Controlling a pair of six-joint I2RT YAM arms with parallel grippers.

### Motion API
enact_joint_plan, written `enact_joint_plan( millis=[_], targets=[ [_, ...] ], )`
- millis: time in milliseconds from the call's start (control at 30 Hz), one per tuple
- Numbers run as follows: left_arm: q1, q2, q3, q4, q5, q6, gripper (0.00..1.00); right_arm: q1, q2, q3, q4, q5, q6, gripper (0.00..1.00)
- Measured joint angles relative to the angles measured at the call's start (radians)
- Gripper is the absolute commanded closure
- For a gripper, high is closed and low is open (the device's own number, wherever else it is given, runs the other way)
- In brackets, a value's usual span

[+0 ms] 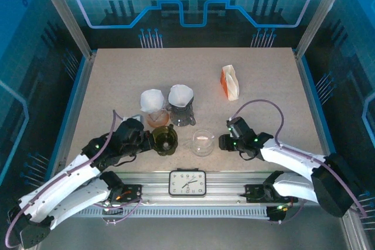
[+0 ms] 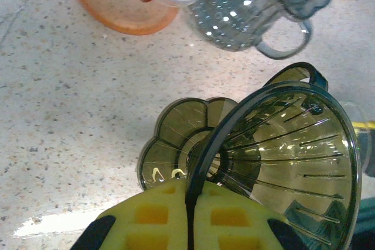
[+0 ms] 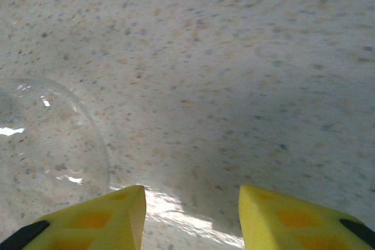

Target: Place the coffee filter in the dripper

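A smoky olive dripper (image 1: 164, 140) is held up off the table near the front edge, and my left gripper (image 1: 149, 139) is shut on its rim from the left. In the left wrist view the yellow pads (image 2: 158, 209) pinch the dark rim of the dripper (image 2: 287, 144), and my left gripper (image 2: 190, 190) has no gap between its fingers. Behind it, one white coffee filter (image 1: 151, 99) sits in an orange dripper and another (image 1: 180, 94) in a grey dripper. My right gripper (image 1: 225, 142) is open just right of a clear glass cup (image 1: 203, 142); its fingers (image 3: 117, 215) hold nothing over bare table.
An orange and white filter pack (image 1: 230, 81) stands at the back right. The orange dripper (image 2: 126, 10) and the grey dripper (image 2: 246, 16) sit close behind the olive one. A clock (image 1: 187, 182) lies on the front rail. The clear cup's edge (image 3: 53, 139) is left of my right fingers.
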Motion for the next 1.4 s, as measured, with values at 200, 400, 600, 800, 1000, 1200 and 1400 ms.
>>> enact_joint_plan(
  millis=[200, 400, 600, 800, 1000, 1200, 1400],
  targets=[
    [-0.057, 0.011, 0.045, -0.013, 0.012, 0.0, 1.0, 0.089, 0.099, 0.001, 0.099, -0.004, 0.049, 0.57],
    [-0.081, 0.038, 0.078, -0.013, 0.014, 0.0, 1.0, 0.148, 0.181, 0.026, 0.187, 0.004, 0.106, 0.55],
    [-0.101, 0.103, 0.148, -0.008, 0.041, 0.02, 1.0, 0.143, 0.146, 0.036, 0.179, 0.031, 0.116, 0.49],
    [-0.108, 0.225, 0.212, 0.026, 0.083, 0.05, 1.0, 0.105, -0.084, 0.031, 0.067, 0.088, 0.095, 0.44],
    [-0.108, 0.39, 0.296, 0.053, 0.107, 0.097, 1.0, 0.092, -0.274, -0.008, -0.052, 0.129, 0.077, 0.42],
    [-0.108, 0.478, 0.344, 0.078, 0.117, 0.123, 1.0, 0.092, -0.35, -0.032, -0.14, 0.145, 0.074, 0.41],
    [-0.108, 0.532, 0.359, 0.096, 0.117, 0.127, 1.0, 0.091, -0.402, -0.044, -0.182, 0.151, 0.074, 0.41]
  ],
)
